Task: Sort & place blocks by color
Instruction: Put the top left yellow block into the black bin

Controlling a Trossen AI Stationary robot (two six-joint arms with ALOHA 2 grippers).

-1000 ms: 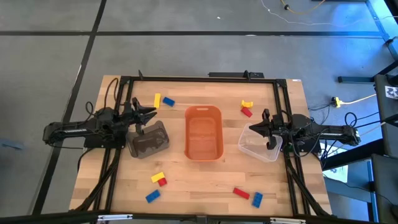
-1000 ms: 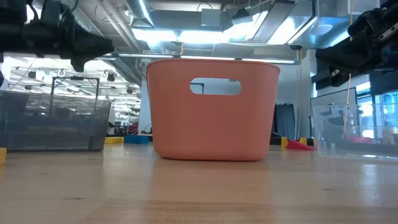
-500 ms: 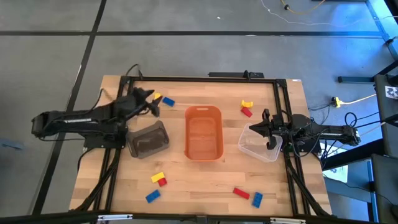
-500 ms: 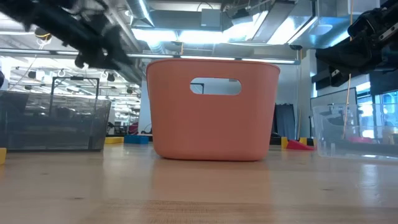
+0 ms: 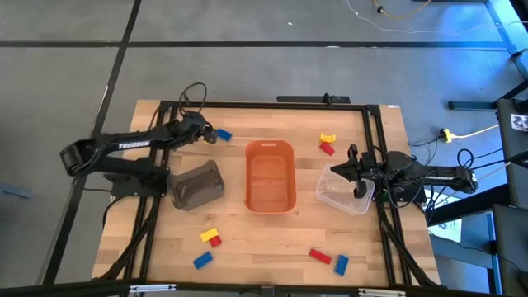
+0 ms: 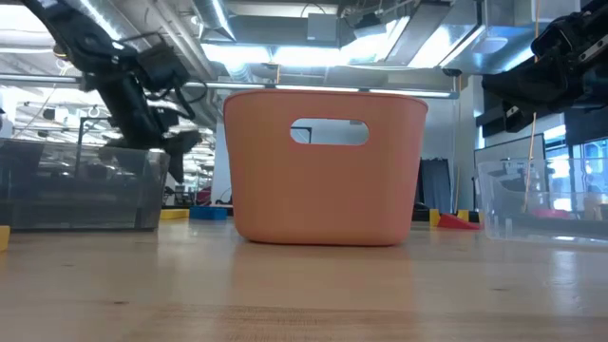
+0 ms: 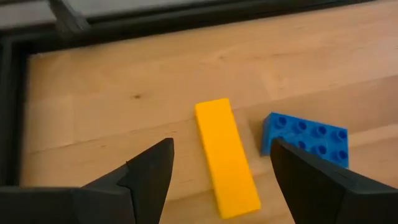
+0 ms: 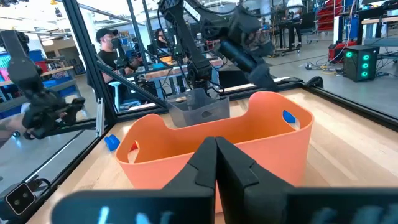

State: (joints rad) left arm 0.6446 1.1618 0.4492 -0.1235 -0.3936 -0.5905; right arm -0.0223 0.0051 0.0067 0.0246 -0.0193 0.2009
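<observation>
Left gripper [image 7: 214, 171] hovers over yellow block [image 7: 226, 157] at table's far-left corner, fingers spread, nothing held. Blue block [image 7: 304, 137] lies just beside. Good grasp: straddle yellow's narrow sides, descend straight, avoid nudging blue. Right gripper [image 5: 356, 174] waits pinched together over clear bin [image 5: 340, 199].

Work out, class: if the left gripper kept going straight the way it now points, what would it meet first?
Most likely the yellow block. The left gripper hangs open above it, a finger on either side. The blue block lies just beside that line, outside one finger. How far above the block the gripper is remains unclear.
</observation>
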